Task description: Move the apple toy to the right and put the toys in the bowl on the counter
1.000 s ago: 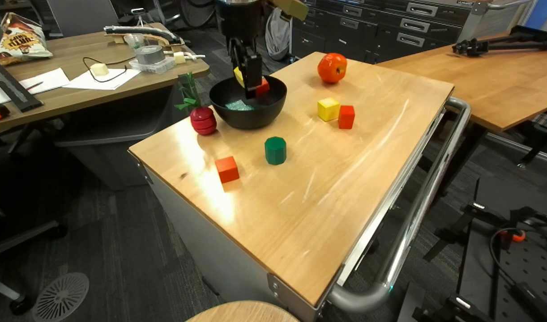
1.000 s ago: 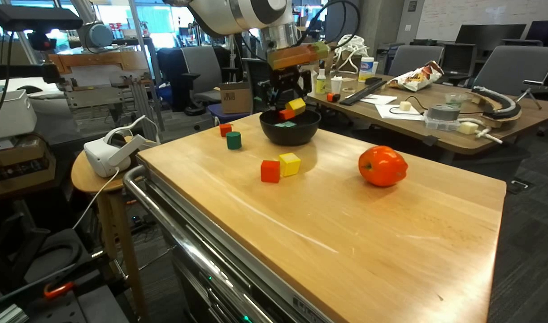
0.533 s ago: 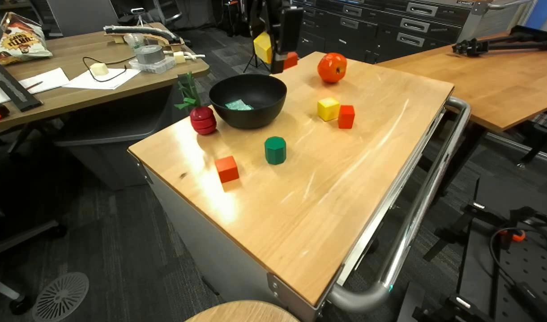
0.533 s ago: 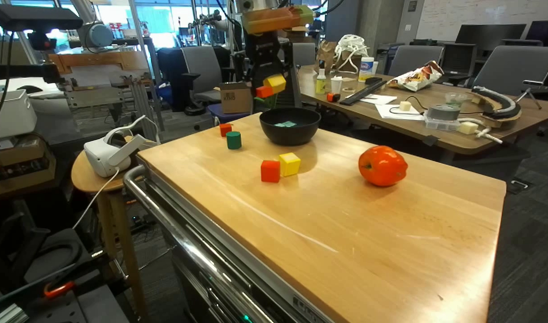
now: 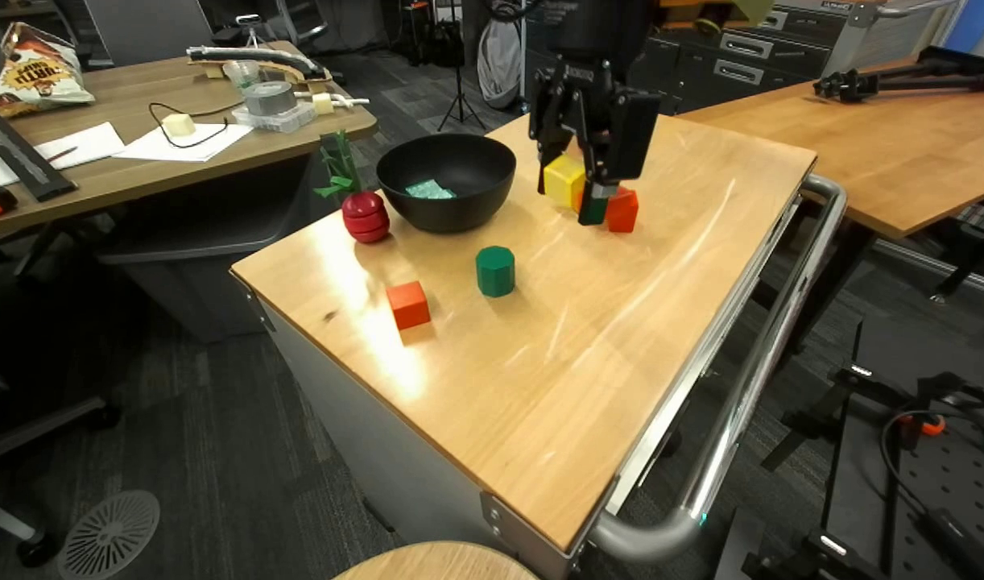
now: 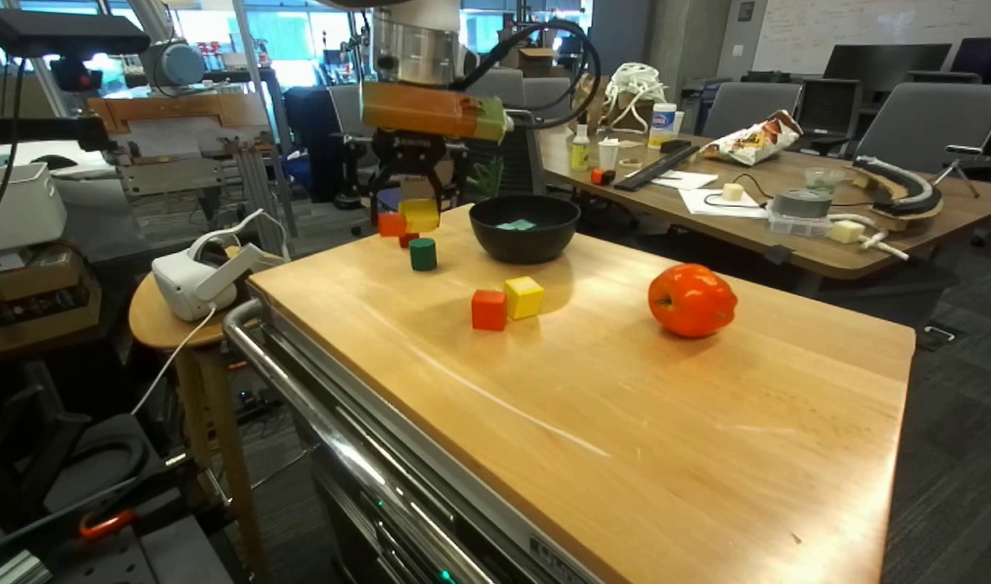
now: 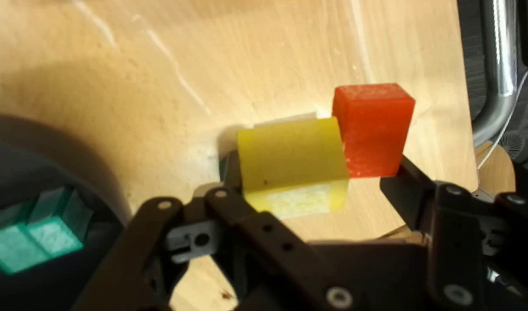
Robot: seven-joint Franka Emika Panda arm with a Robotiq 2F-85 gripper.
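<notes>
Wrist view: I have the gripper (image 7: 313,172) spread wide, clamped on a yellow block (image 7: 290,153) and a red block (image 7: 374,134) side by side above the counter (image 7: 268,56); near it sits the bowl (image 7: 52,147), green pieces (image 7: 54,236) inside; in an exterior view the apple toy (image 6: 692,300) rests on the counter, well apart

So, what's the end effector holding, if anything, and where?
A yellow block and a red block, side by side, pinched together by their outer sides.
</notes>
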